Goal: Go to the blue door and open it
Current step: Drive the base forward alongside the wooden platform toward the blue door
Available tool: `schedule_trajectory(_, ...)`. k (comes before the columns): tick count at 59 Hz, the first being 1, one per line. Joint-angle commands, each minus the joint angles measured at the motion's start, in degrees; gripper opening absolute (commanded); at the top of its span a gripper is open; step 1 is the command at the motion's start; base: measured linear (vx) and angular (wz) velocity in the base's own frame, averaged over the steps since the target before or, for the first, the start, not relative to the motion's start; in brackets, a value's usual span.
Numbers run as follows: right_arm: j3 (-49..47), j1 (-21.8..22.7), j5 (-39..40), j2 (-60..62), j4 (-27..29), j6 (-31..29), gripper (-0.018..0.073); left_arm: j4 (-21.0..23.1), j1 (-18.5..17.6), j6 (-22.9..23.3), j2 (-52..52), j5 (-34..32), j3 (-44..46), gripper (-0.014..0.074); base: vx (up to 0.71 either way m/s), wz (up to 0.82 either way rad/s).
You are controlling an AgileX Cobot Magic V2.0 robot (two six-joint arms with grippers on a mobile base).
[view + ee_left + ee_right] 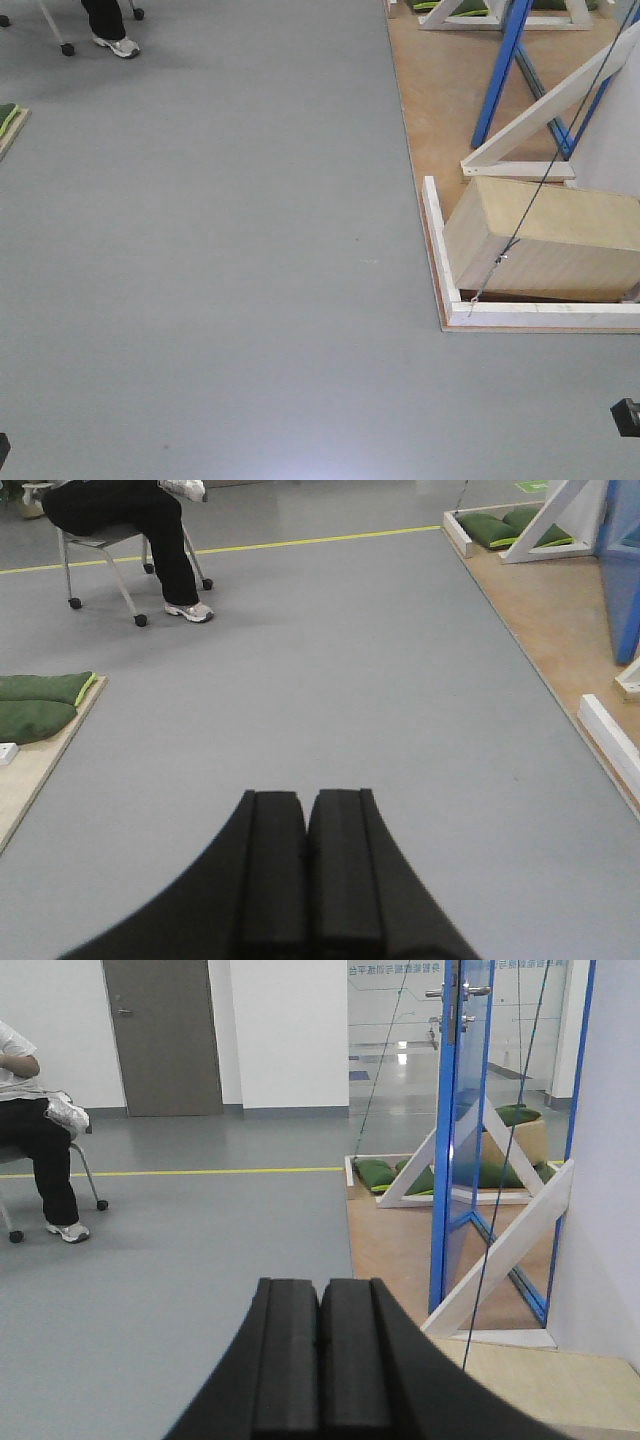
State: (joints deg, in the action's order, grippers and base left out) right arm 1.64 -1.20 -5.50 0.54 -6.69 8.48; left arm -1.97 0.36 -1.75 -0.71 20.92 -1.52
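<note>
The left tool (306,802) is sitting at the bottom centre of its view, pads pressed together and gripping nothing. The right tool (321,1288) is likewise closed and empty. The blue door (462,1140) is standing upright in the upper right of the right wrist view, its lever handle (455,992) showing near the top edge.

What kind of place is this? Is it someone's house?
Probably a robot test lab, not a house: the blue door sits on a plywood platform, propped by white wooden braces, with green bags nearby and a yellow line on the floor.
</note>
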Motion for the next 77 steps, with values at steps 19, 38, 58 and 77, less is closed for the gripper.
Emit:
schedule_trajectory(19, 1.1, 0.3, 4.8, 1.2, -0.5, 0.0, 0.0002, 0.3, -0.2, 0.1, -1.0, -4.4, 0.0, 0.007, 0.38, 0.02)
schedule_trajectory(38, 1.1, 0.3, 4.8, 1.1, -0.5, 0.0, 0.0002, 0.3, -0.2, 0.1, -1.0, -4.4, 0.0, 0.007, 0.4, -0.01)
schedule_trajectory(58, 1.1, 0.3, 4.8, 1.1, -0.5, 0.0, 0.0002, 0.3, -0.1, 0.1, -0.9, -4.4, 0.0, 0.007, 0.4, -0.04)
schedule_trajectory(77, 1.1, 0.3, 4.8, 1.1, -0.5, 0.0, 0.0002, 0.3, -0.1, 0.1, -0.9, -4.4, 0.0, 0.007, 0.41, -0.04)
